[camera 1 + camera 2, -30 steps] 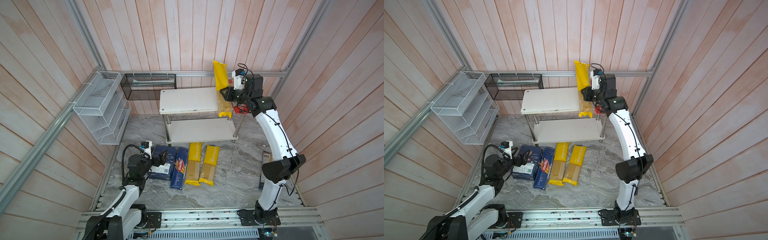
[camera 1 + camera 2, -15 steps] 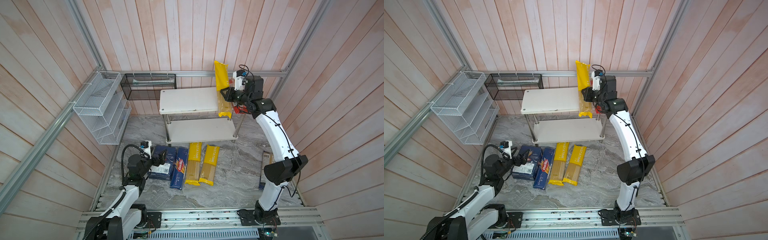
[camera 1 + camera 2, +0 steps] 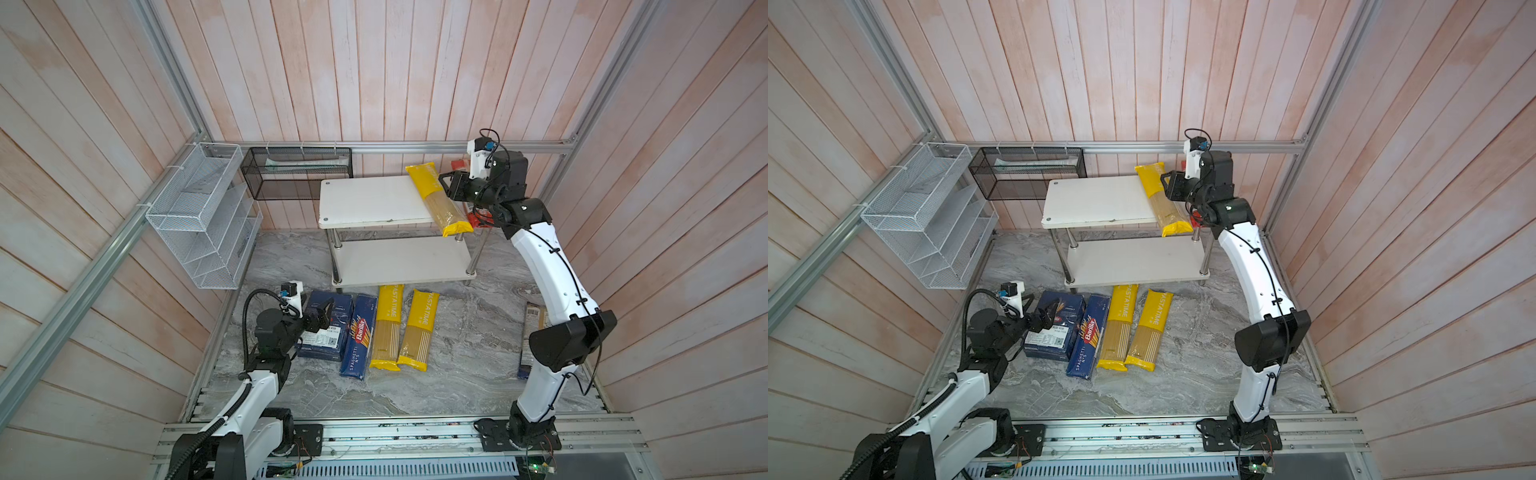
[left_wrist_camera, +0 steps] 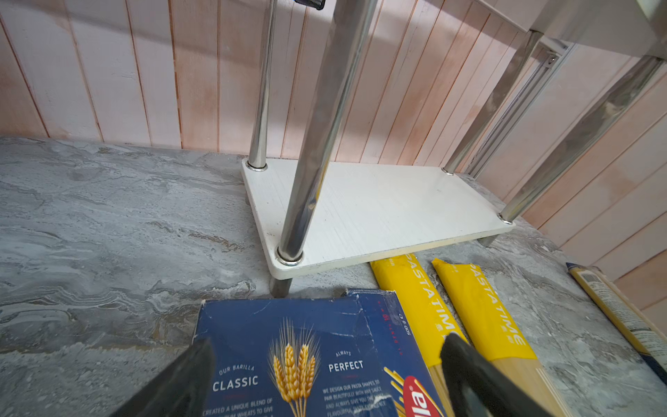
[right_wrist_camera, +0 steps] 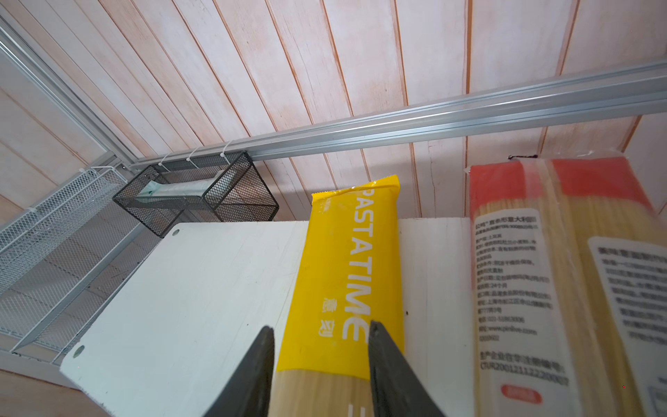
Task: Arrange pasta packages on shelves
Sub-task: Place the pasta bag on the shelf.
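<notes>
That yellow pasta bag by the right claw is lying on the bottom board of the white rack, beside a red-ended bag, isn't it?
Not the bottom board. The yellow pasta bag lies on the rack's top board, beside the red-ended bag, with the right claw at it. The right wrist view shows this.

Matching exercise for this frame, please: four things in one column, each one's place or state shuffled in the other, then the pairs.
Things
1. red-ended bag
2. wide Barilla box
3. lower board
4. rearmost PASTATIME bag

Places or states
A. bare
B. on the top board, overhanging its front edge
C. on the marble tabletop, under the left gripper with its jaws parted
D. on the top board, mostly hidden by the right arm in both top views

Pairs: 1-D, 2-C, 3-A, 4-B
</notes>
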`<state>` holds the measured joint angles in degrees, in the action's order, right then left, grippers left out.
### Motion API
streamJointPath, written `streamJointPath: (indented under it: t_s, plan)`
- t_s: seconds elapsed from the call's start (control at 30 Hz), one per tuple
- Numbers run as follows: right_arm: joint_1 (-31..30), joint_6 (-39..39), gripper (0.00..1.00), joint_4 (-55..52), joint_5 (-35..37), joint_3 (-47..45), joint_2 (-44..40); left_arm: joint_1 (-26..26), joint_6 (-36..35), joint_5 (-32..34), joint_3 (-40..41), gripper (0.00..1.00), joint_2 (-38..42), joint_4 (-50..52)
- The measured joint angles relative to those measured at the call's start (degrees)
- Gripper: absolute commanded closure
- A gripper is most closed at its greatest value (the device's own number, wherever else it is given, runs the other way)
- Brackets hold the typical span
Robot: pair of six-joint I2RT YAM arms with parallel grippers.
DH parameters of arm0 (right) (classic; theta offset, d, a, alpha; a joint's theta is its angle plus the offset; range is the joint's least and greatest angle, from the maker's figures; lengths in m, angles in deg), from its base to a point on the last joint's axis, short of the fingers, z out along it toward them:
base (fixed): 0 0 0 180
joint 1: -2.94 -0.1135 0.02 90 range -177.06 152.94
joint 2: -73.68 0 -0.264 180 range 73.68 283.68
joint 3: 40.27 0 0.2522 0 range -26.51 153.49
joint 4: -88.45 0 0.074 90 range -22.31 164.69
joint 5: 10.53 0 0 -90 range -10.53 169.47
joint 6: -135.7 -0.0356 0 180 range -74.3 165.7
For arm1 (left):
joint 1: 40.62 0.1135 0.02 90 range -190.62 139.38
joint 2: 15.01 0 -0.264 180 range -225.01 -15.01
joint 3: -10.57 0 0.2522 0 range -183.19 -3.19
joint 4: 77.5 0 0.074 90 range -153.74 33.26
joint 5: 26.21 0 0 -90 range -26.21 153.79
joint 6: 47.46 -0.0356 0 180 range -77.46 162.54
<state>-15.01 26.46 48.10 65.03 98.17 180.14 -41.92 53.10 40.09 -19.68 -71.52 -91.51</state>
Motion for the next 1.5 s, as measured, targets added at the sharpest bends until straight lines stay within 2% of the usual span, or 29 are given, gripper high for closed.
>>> streamJointPath:
  t_s: [0.23, 0.43, 0.53, 0.73, 1.03, 1.5]
  plan:
    - [-0.7, 3.1, 0.57, -0.6, -1.4, -1.4, -4.2, 0.0, 0.0, 0.0, 0.0, 0.0, 0.0, 0.0]
    - [-3.5, 7.7, 0.58, 0.7, -2.1, -14.6, -18.6, 0.0, 0.0, 0.2, 0.0, 0.0, 0.0, 0.0]
    - [-3.9, 9.2, 0.62, 1.6, -2.2, -21.5, -25.3, 0.0, 0.0, 0.2, 0.0, 0.0, 0.0, 0.0]
    - [-4.0, 11.3, 0.63, 2.6, -4.0, -33.9, -33.8, 0.0, 0.0, 0.2, 0.0, 0.0, 0.0, 0.0]
    - [-5.1, 13.1, 0.63, 2.1, -8.8, -42.2, -35.2, 0.0, 0.0, 0.2, 0.0, 0.0, -0.2, 0.1]
    - [-5.3, 14.4, 0.63, 2.5, -9.2, -43.5, -34.9, 0.0, 0.0, 0.2, 0.0, 0.0, -0.2, 0.1]
